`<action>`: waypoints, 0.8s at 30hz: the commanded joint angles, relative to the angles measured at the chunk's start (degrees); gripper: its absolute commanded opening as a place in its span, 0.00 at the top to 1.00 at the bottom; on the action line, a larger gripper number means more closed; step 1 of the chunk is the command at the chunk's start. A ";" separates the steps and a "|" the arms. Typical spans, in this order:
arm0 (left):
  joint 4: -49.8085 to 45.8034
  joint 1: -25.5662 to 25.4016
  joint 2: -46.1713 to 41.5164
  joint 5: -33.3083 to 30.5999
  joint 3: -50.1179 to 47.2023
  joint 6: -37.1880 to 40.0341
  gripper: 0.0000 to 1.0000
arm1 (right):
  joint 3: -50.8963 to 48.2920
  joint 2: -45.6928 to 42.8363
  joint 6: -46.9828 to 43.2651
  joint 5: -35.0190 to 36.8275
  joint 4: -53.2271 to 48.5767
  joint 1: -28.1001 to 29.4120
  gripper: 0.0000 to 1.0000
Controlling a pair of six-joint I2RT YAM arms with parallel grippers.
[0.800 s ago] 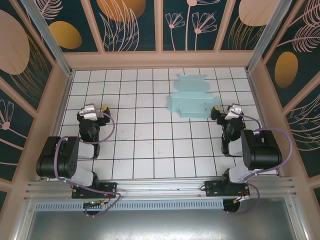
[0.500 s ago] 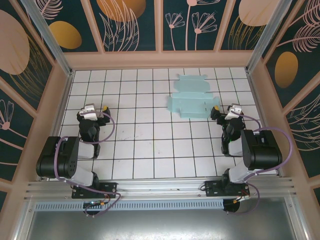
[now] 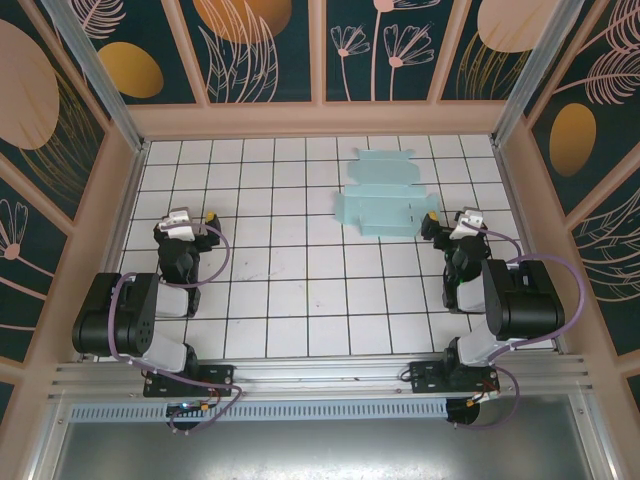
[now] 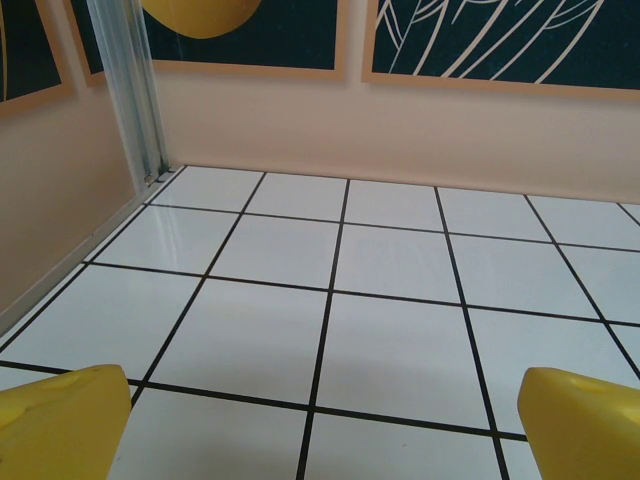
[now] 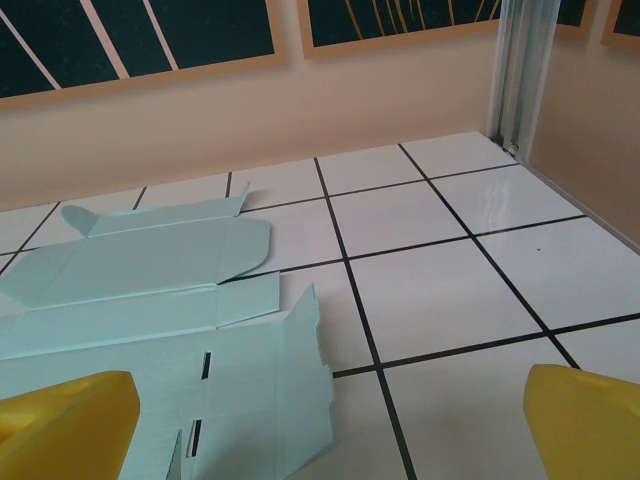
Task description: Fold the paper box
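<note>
The paper box (image 3: 385,195) is a flat pale-blue die-cut sheet with flaps and slots, lying on the white tiles right of centre towards the back. Seen from the right wrist, the paper box (image 5: 150,320) spreads over the left half, one side flap slightly raised. My right gripper (image 3: 464,222) rests just right of the sheet's near corner, open, its yellow fingertips (image 5: 580,420) wide apart over bare tile. My left gripper (image 3: 181,222) sits at the left of the table, far from the sheet, open, with yellow fingertips (image 4: 60,420) at the bottom corners.
Peach walls with dark floral panels enclose the tiled floor (image 3: 300,290). Aluminium posts stand in the back corners (image 4: 130,90) (image 5: 515,70). Both arm bases (image 3: 320,375) sit along the near edge.
</note>
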 commanded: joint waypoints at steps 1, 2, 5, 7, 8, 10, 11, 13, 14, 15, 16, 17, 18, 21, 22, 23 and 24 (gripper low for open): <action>-4.39 0.40 -3.65 2.36 2.03 1.34 0.01 | -0.72 -0.99 0.26 -0.43 2.04 0.06 0.01; -7.68 0.40 -5.76 2.15 2.80 1.43 0.01 | -1.06 -2.36 0.08 -0.49 1.79 0.10 0.01; -14.77 -0.27 -12.34 6.29 4.38 3.38 0.01 | 0.09 -8.73 -0.19 -0.59 -5.60 0.16 0.01; -18.88 -1.48 -15.63 6.13 6.44 0.37 0.01 | 2.14 -12.39 0.04 0.19 -12.23 0.44 0.01; -20.36 -2.14 -16.57 6.81 7.68 -1.33 0.01 | 3.52 -14.12 1.04 1.07 -16.06 0.56 0.01; -23.24 -5.00 -16.79 7.03 10.75 -3.10 0.01 | 6.13 -16.51 4.34 1.35 -22.76 0.45 0.01; -23.89 -6.89 -16.25 7.59 12.18 -3.18 0.01 | 8.03 -17.25 5.81 0.71 -26.94 0.42 0.01; -25.15 -10.10 -14.62 9.05 15.03 -4.41 0.01 | 12.03 -17.73 9.16 -1.47 -35.54 0.42 0.01; -25.21 -11.99 -13.44 9.04 16.43 -6.50 0.01 | 14.36 -17.65 11.03 -2.72 -40.04 0.47 0.01; -25.21 -13.42 -12.31 9.18 17.51 -8.16 0.01 | 15.96 -17.41 12.25 -5.17 -43.07 0.38 0.01; -24.98 -15.53 -10.93 8.94 18.71 -9.67 0.01 | 17.42 -17.01 13.42 -7.55 -45.60 0.44 0.01; -24.50 -17.55 -9.37 8.88 19.82 -10.69 0.01 | 18.48 -16.52 14.95 -9.51 -47.21 0.34 0.01; -24.12 -19.06 -8.03 8.87 20.63 -11.15 0.01 | 19.24 -16.21 16.40 -10.85 -48.29 0.33 0.01; -21.25 -23.46 -3.86 8.24 22.63 -14.48 0.01 | 20.40 -14.82 17.69 -15.27 -49.97 0.18 0.01; -20.51 -24.21 -2.54 8.38 23.23 -16.57 0.01 | 20.41 -14.22 17.39 -16.15 -50.00 0.28 0.01; -20.72 -24.66 -1.31 8.31 24.08 -18.70 0.01 | 21.00 -13.44 17.44 -15.66 -51.25 0.56 0.02; -21.89 -24.77 -0.42 8.27 25.12 -20.35 0.01 | 22.16 -12.39 17.24 -14.94 -53.53 0.95 0.06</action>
